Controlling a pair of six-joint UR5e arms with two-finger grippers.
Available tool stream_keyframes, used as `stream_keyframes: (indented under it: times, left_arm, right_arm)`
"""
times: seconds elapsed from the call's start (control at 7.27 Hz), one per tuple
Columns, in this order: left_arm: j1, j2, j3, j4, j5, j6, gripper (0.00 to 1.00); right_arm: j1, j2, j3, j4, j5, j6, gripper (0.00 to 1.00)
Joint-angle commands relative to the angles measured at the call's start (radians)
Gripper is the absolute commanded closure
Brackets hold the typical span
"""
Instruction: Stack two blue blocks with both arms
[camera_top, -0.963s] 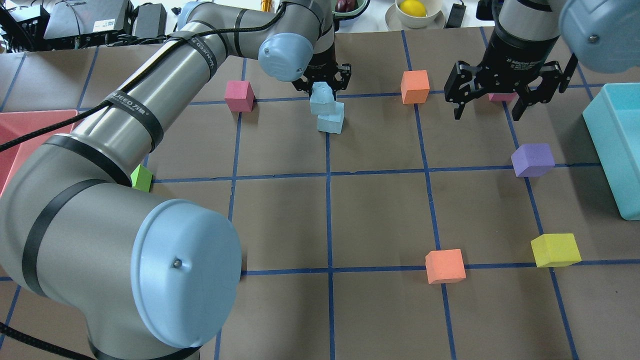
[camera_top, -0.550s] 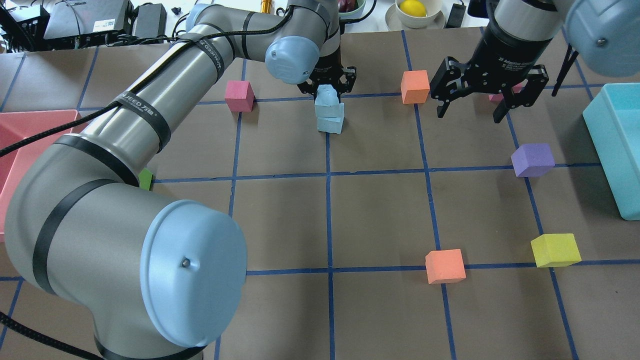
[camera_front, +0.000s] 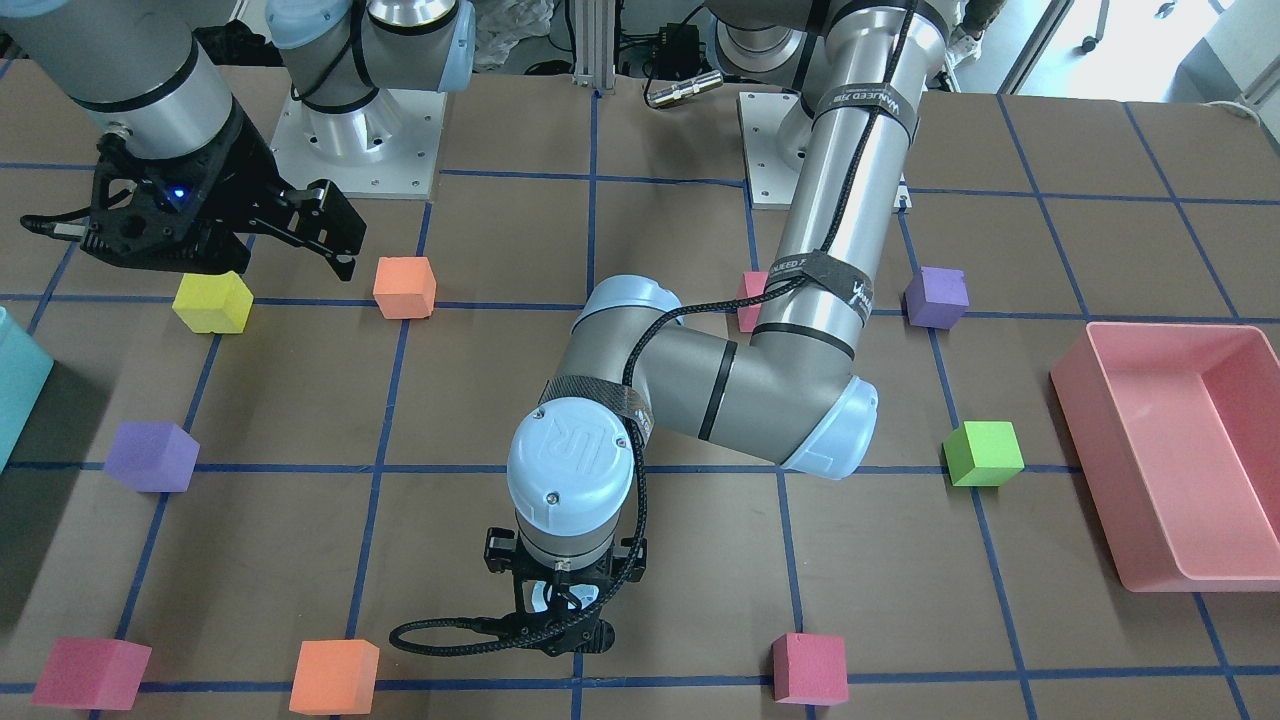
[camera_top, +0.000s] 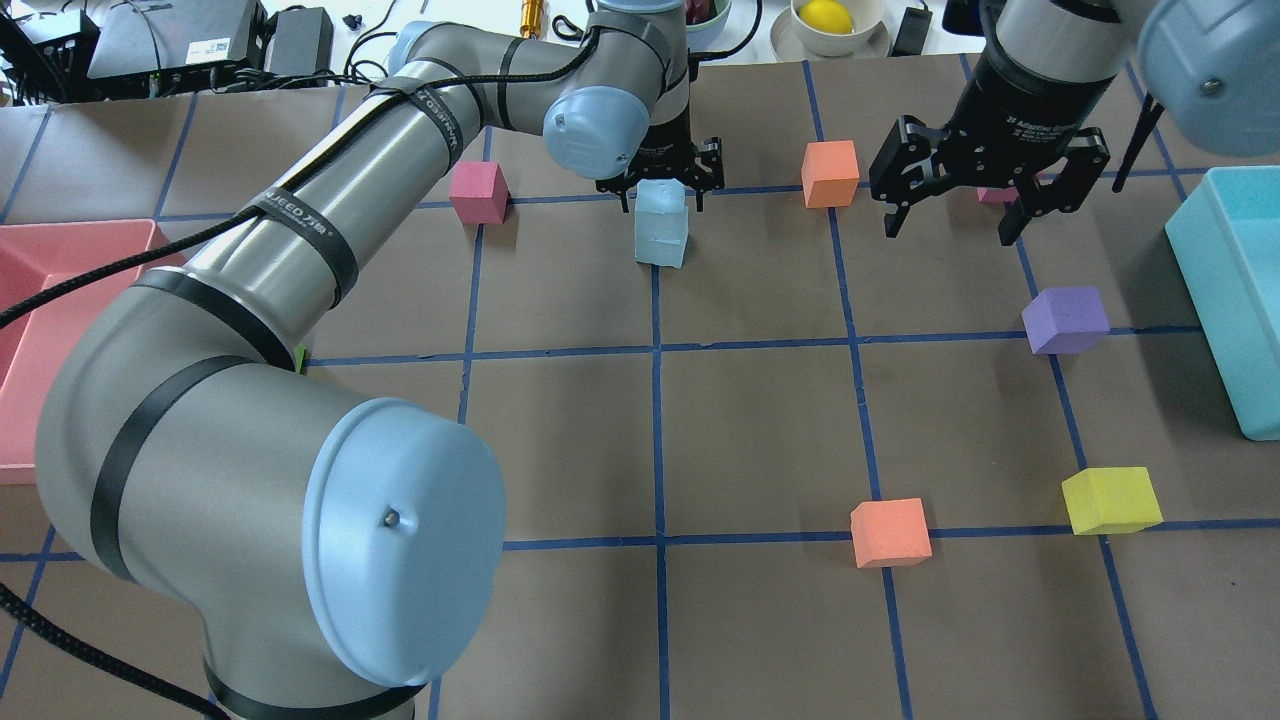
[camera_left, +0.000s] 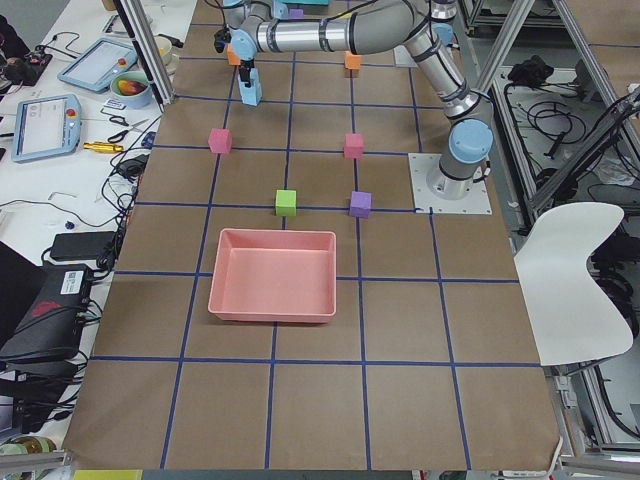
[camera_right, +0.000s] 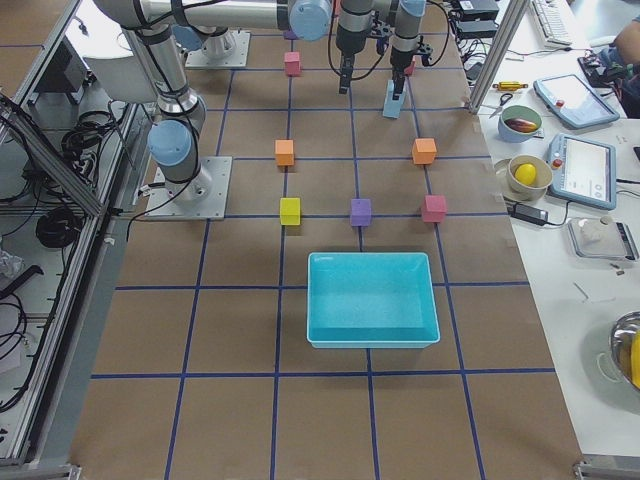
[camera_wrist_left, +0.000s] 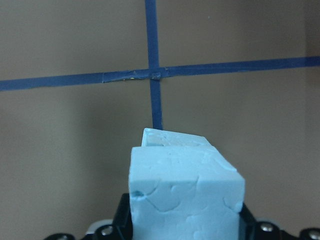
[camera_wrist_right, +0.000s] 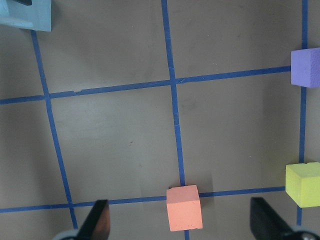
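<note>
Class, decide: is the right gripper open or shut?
Open: on the right gripper the jaws stand wide apart, holding nothing.

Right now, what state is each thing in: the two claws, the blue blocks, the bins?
Left gripper: opening around the upper blue block.
Right gripper: open, empty, hanging above the table.
Upper blue block: sitting on the lower blue block, released.
Lower blue block: on the table, bearing the upper one.
Pink bin: empty.
Teal bin: empty.

brown matte surface with a blue tape grid (camera_top: 760, 440) | white moulded plastic chair (camera_left: 580, 290) beside it | white side bench (camera_right: 610, 300) | silver aluminium frame posts (camera_left: 148, 55)
</note>
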Motion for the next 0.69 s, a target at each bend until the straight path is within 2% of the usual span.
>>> stream_keyframes:
  times: [0.0, 0.28, 0.55]
  left_arm:
    - [0.018, 0.063, 0.014, -0.035, -0.015, 0.027, 0.0]
    - [0.091, 0.181, 0.072, -0.301, -0.004, 0.155, 0.0]
    - [0.19, 0.325, 0.041, -0.478, 0.001, 0.296, 0.0]
  right_arm:
    - [0.0, -0.006, 0.002, 0.0, -0.002, 0.001, 0.0]
    - [0.0, -0.006, 0.002, 0.002, -0.002, 0.0, 0.0]
    - [-0.001, -0.006, 0.002, 0.002, -0.004, 0.0, 0.0]
